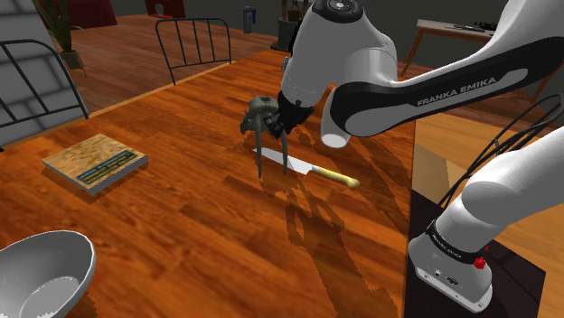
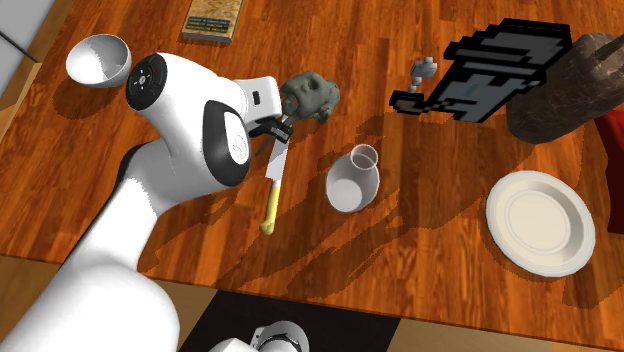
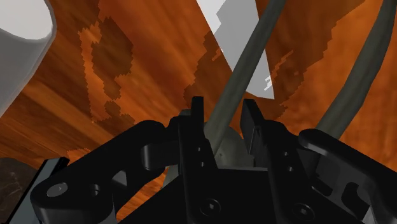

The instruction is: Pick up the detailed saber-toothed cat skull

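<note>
The grey-green saber-toothed cat skull [image 1: 261, 112] hangs over the wooden table [image 1: 199, 217], its two long fangs pointing down toward a knife. My black gripper [image 1: 287, 118] is shut on it from the shoulder view's right. In the second exterior view the skull [image 2: 311, 95] sticks out beyond the gripper [image 2: 279, 126], past the white wrist. In the wrist view the fingers [image 3: 194, 124] clasp the skull's grey body [image 3: 230, 147], with both curved fangs running away from the gripper [image 3: 224, 109] toward the table.
A knife [image 1: 312, 169] with a yellow handle lies under the skull. A white vase [image 2: 352, 180] stands beside it. On the table sit a book [image 1: 95, 163], a grey bowl [image 1: 41, 275], a white plate [image 2: 540, 220] and a black blocky object [image 2: 495, 70]. Wire chairs [image 1: 192, 45] stand behind.
</note>
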### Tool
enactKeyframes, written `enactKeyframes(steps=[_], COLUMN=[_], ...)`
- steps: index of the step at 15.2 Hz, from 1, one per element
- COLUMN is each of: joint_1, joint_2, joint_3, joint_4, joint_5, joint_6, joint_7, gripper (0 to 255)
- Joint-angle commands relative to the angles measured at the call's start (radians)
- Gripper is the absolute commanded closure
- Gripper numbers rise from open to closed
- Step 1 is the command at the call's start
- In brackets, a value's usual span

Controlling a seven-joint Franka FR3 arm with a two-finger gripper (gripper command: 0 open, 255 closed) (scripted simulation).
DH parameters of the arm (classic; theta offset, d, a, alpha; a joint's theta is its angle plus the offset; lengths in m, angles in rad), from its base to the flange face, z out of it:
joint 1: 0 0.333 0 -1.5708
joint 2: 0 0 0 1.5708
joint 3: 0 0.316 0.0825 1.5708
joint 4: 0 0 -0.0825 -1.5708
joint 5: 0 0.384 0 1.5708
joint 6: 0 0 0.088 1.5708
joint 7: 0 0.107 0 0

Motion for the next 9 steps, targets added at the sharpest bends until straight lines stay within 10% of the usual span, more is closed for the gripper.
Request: enactKeyframes(steps=[1, 9], joint_1=[0.002, 0.023], joint_2=[-0.002, -0.037], joint_3=[-0.004, -0.041], joint_4=[0.01, 0.084], joint_5=[0.005, 0.044], joint_6=[-0.012, -0.113], joint_7=[-0.007, -0.065], gripper=[255, 255])
